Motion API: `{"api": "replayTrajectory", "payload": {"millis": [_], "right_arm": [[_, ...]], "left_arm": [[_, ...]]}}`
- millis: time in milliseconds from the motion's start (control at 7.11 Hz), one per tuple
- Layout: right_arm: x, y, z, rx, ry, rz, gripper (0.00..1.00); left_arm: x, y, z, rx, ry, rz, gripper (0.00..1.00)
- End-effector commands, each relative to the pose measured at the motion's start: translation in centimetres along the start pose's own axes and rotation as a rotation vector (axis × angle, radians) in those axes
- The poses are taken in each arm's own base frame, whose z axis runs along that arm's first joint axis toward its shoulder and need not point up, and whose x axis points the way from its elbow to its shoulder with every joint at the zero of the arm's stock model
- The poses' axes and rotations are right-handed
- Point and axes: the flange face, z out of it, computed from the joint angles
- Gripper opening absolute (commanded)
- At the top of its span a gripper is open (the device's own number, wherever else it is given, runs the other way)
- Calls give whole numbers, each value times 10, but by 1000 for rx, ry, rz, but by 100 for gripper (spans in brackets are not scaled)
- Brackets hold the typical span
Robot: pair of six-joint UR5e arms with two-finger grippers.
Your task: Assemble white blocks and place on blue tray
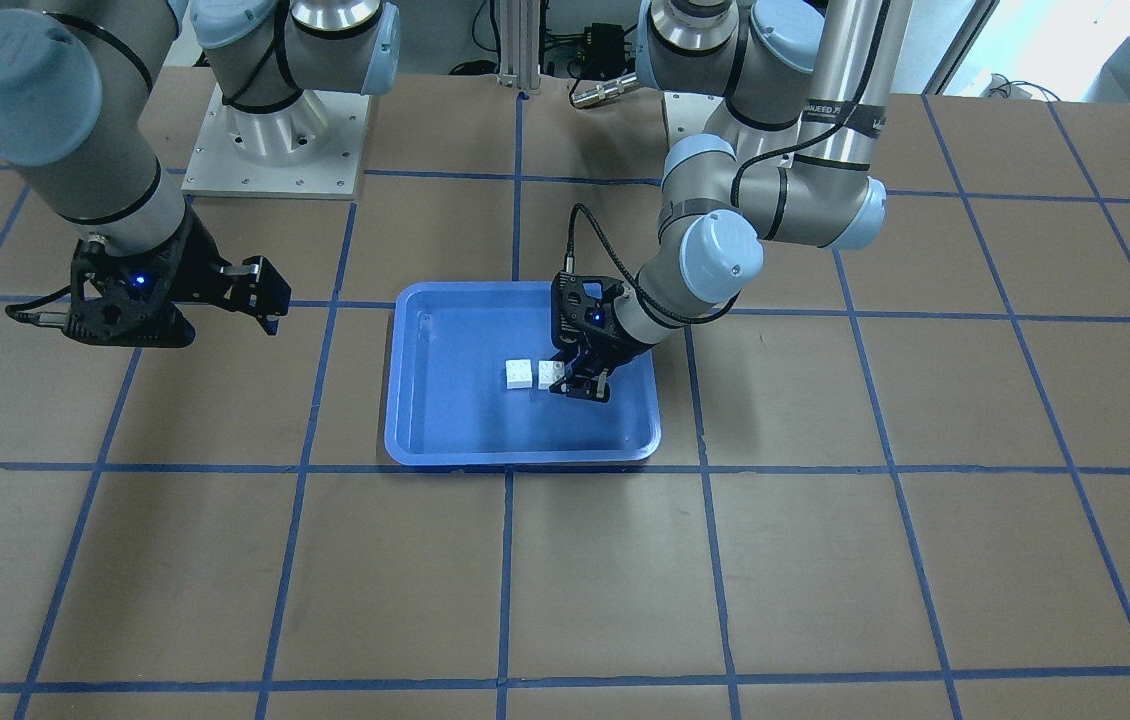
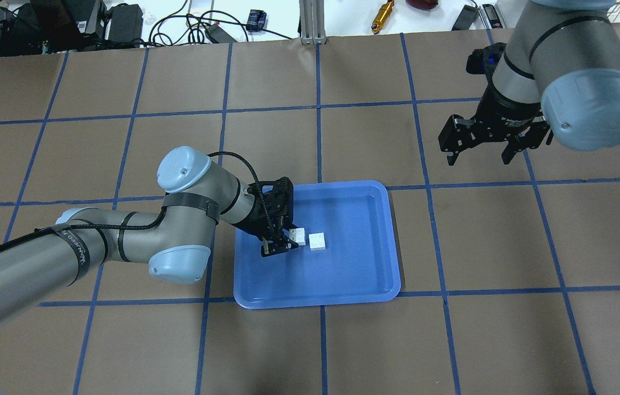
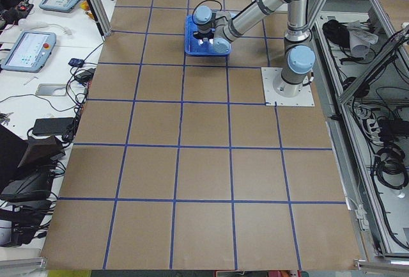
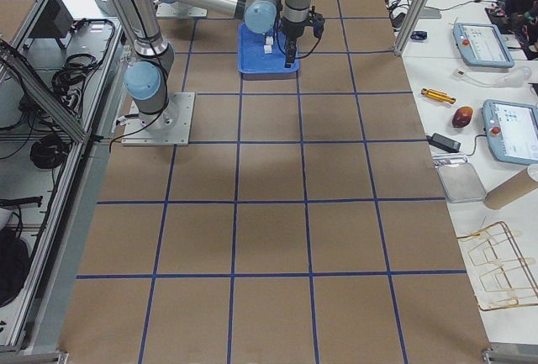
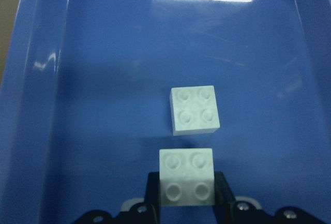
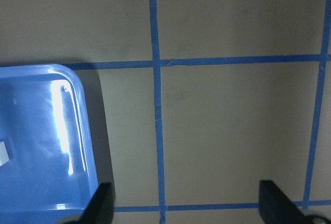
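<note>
The blue tray (image 2: 343,296) lies in the middle of the table. Two white blocks are side by side in it, apart from each other and not joined. My left gripper (image 2: 282,244) reaches into the tray, shut on the nearer white block (image 2: 299,236), one finger on each side; in the left wrist view this block (image 5: 186,177) sits between the fingers, low over the tray floor. The other white block (image 2: 317,241) lies loose just beyond it (image 5: 194,109). My right gripper (image 2: 480,156) is open and empty above the bare table, away from the tray's far right corner.
The table is brown paper with a grid of blue tape lines. The right wrist view shows the tray's corner (image 6: 46,146) and bare table between the open fingers. Cables and tools lie off the table's far edge (image 2: 381,13). The arm bases (image 1: 275,140) stand at the robot's side.
</note>
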Motion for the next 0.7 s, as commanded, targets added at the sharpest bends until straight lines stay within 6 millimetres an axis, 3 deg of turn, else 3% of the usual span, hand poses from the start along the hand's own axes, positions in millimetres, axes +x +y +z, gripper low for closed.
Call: {"api": "replayTrajectory", "payload": {"millis": [0,563], "right_arm": [[-1,14,-22,-2,3,177,100],[-1,56,-71,90,76,184,100]], "left_arm": [[1,1,3,-1,6,-2,0],[0,1,5,-2,9,-5,0]]}}
